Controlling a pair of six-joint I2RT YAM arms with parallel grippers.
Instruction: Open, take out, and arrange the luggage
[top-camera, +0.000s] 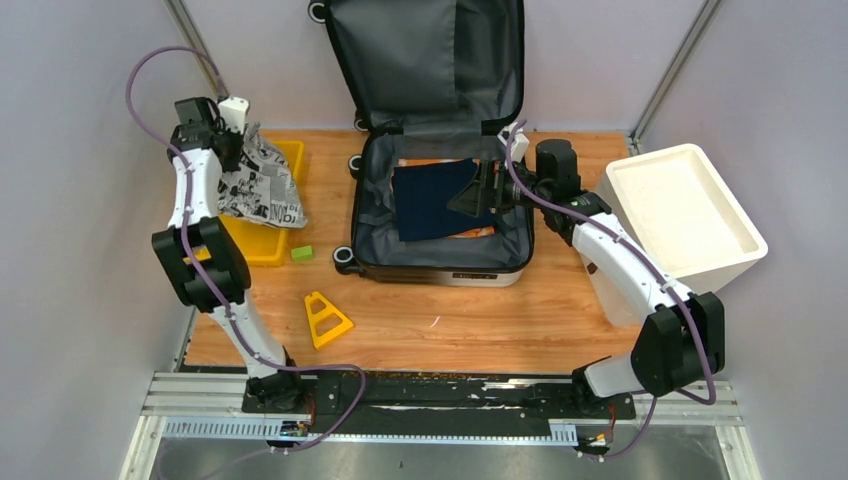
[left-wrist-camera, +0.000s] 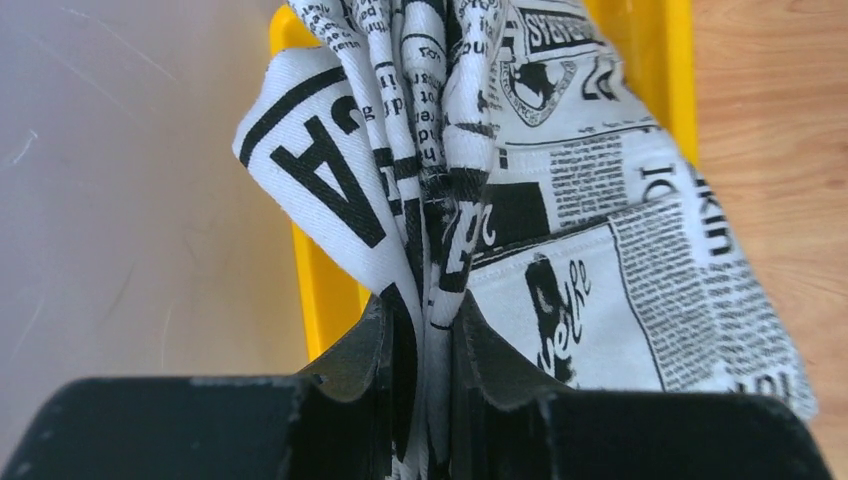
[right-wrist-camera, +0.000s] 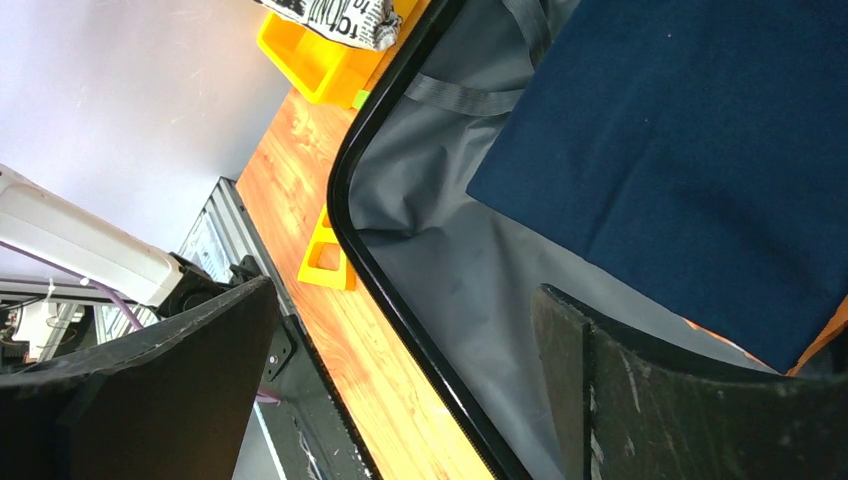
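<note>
Right gripper (top-camera: 478, 196) spread wide above open luggage (top-camera: 372, 205) at wooden table (top-camera: 450, 320) far edge, pale walls (top-camera: 90, 200) around; left gripper (left-wrist-camera: 425, 315) pinching newsprint cloth (top-camera: 262, 185).

Luggage (top-camera: 430, 150) — open, lid upright

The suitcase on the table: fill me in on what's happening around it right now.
The suitcase lies open on the table, with its lid standing up at the back. The left fingers are pinched shut on a newspaper-print cloth, holding it over the yellow tray. The right fingers stand wide open and hold nothing. They hover over the open suitcase, beside a folded navy cloth that lies inside it.
</note>
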